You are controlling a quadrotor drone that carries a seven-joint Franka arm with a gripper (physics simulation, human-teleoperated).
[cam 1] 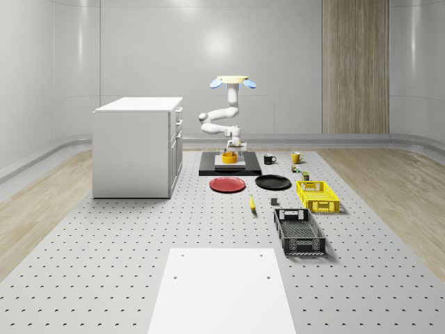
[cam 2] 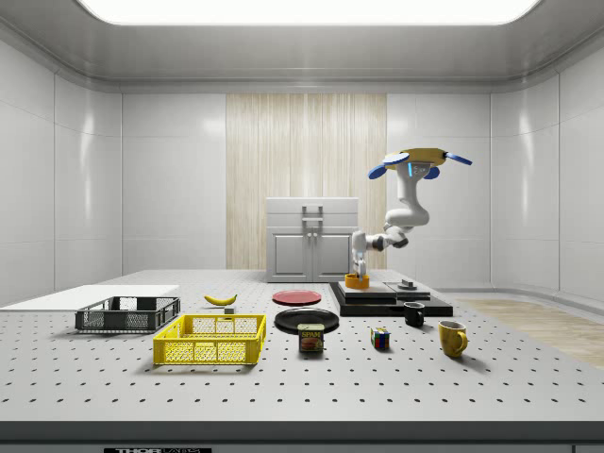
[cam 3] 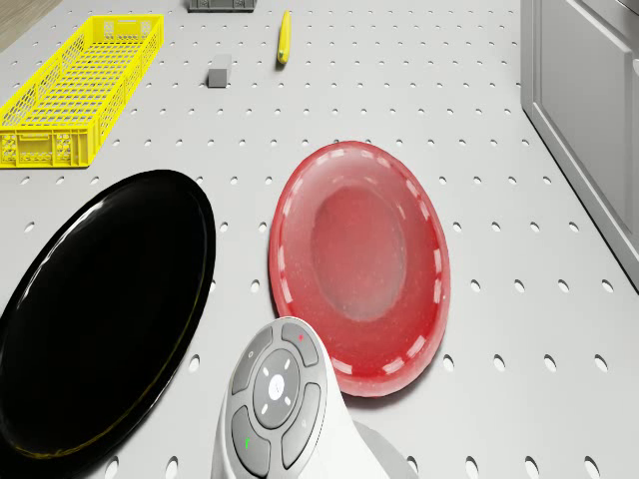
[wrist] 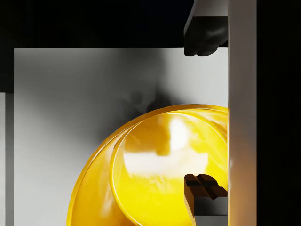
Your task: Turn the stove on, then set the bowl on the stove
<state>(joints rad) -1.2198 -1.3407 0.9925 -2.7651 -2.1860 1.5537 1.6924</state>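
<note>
I see the drone hovering over the stove at the table's far end, arm bent down. The jaws sit at the bowl, one finger inside it and the other outside its rim, open around the wall. The bowl rests on the stove's light plate. In the whole-scene view, a red plate lies at the stove's 6 o'clock, a black plate at 4.
</note>
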